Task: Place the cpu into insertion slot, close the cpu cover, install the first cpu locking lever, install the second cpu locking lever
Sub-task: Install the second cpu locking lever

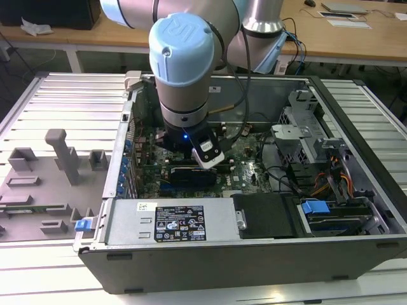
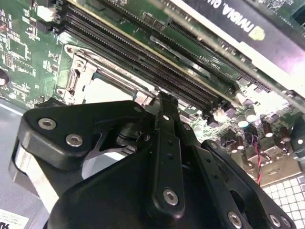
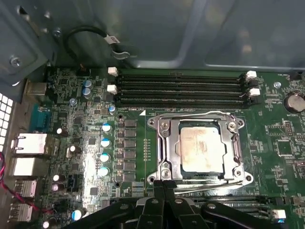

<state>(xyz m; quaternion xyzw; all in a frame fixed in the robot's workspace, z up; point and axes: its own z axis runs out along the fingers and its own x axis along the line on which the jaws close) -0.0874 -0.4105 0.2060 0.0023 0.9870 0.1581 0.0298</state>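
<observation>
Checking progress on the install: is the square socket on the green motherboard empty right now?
No. In the first wrist view the pale silvery-beige square cpu lies in the metal-rimmed insertion slot, framed by the silver cpu cover.

Exterior view: high, wide over case; both wrist views close on motherboard [image 3: 86,143].

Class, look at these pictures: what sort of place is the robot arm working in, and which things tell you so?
Probably a robotics lab or workshop: an open computer case lies on a slatted metal bench, with wooden desks behind.

Dull, smudged metal cpu [image 3: 202,149] top
</observation>
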